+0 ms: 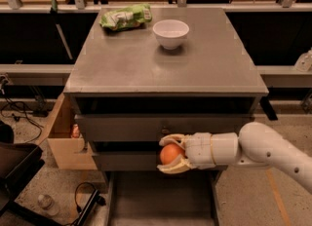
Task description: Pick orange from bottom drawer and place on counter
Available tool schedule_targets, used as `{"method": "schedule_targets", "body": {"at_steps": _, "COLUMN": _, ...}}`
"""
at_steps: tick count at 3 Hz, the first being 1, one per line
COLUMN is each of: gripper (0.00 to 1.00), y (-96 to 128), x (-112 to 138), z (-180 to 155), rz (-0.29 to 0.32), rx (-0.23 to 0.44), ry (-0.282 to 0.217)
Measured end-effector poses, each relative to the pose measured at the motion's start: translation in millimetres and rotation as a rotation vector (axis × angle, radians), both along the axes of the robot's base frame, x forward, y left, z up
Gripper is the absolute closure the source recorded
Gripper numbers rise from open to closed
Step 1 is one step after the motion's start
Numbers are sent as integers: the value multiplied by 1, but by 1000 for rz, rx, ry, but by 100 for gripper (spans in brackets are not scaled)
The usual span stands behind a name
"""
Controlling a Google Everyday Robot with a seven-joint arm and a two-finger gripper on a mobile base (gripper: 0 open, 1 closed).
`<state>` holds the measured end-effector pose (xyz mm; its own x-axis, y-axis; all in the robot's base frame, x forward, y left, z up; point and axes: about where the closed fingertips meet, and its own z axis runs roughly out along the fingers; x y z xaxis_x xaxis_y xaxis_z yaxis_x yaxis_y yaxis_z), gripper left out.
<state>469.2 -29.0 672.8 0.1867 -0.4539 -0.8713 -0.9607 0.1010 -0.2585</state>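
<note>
The orange [169, 154] is small, round and smooth, held between the cream fingers of my gripper [168, 153]. The gripper reaches in from the right on a white arm and holds the fruit in front of the cabinet's lower drawer fronts, above the open bottom drawer [161, 196]. That drawer is a shallow grey tray pulled out toward the camera, its floor bare. The counter [161, 62] is the wide grey top of the cabinet, well above the gripper.
A white bowl [171, 33] and a green snack bag [126, 16] sit at the back of the counter. An open cardboard box [66, 137] stands left of the cabinet. Cables, a bottle [47, 202] and a black chair base lie on the floor at left.
</note>
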Motion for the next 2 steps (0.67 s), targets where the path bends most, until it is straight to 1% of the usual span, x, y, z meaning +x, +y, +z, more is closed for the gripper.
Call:
{"method": "schedule_targets", "body": {"at_steps": 1, "gripper": 100, "y": 3, "x": 16, "z": 85, "rz": -14, "rx": -5, "ry": -3}}
{"method": "schedule_targets", "body": {"at_steps": 2, "gripper": 100, "y": 18, "x": 33, "z": 181, "rz": -28, "rx": -48, "ry": -42}}
